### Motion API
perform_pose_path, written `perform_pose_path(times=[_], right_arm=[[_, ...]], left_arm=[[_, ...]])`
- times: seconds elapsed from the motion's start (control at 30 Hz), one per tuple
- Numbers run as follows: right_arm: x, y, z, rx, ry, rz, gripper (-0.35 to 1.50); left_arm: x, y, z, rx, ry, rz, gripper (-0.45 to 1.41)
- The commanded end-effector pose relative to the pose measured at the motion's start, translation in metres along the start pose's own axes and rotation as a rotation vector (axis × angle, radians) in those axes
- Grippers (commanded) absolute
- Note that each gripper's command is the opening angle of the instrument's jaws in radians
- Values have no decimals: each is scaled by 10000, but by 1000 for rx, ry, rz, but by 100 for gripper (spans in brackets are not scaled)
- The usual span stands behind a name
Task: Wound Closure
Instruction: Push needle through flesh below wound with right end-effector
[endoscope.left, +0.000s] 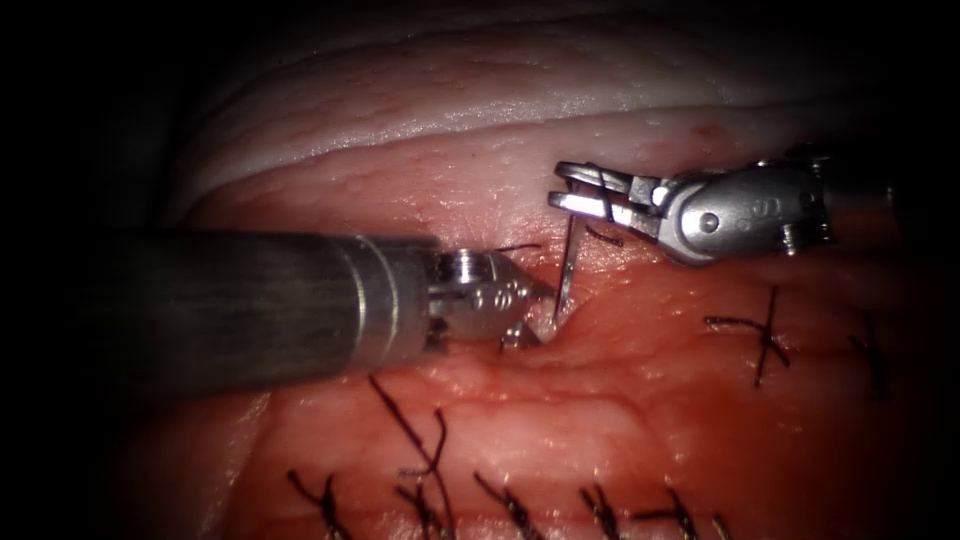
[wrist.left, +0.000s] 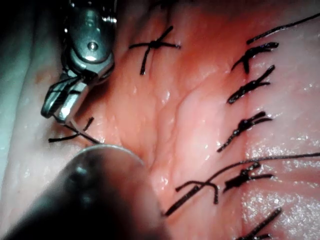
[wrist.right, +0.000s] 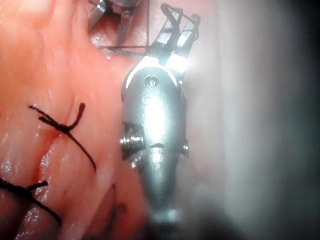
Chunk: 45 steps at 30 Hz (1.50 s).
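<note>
Needle (endoscope.left: 566, 272) is looking thin, bright and almost straight, standing upright just left of the cut, with its lower end going into the tissue (endoscope.left: 640, 400). Right tool (endoscope.left: 578, 190) is near its upper end with parted jaws. Left tool (endoscope.left: 530, 312) is pressing on the tissue beside the needle's lower end; I cannot tell its jaw state. Left wrist view is showing a row of knotted stitches (wrist.left: 247, 87), while right wrist view is giving the right tool's jaws from behind.

A bright light falls on the middle of the scene, with darkness around the edges.
</note>
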<state>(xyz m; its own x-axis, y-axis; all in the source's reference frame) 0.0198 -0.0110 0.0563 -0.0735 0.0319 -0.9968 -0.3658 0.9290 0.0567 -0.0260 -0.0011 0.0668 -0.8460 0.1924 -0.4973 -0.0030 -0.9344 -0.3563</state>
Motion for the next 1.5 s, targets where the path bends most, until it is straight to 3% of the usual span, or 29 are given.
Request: perform_pose_path(times=[0.03,0.23,0.4,0.67,0.93,1.2,1.37,1.5], right_arm=[[-7,-5,7,4,1,-1,-35],[-21,-36,5,70,-36,-30,-35],[-30,-46,-6,88,-51,-45,-35],[-26,-43,-7,150,-97,-36,-35],[-16,-23,-10,175,-126,-16,-35],[-12,-18,-6,186,-113,-1,-35],[-22,-31,-8,254,-153,102,-35],[-29,-37,-11,306,-204,336,-35]], left_arm=[[2,-4,6,2,1,1,34],[4,-7,3,10,19,-3,34],[1,-6,0,7,20,-1,34],[0,-4,-2,7,22,1,34],[2,12,-4,12,30,6,34],[7,15,-3,15,36,2,34],[12,9,-7,25,57,-8,41],[16,6,-16,52,95,-21,42]])
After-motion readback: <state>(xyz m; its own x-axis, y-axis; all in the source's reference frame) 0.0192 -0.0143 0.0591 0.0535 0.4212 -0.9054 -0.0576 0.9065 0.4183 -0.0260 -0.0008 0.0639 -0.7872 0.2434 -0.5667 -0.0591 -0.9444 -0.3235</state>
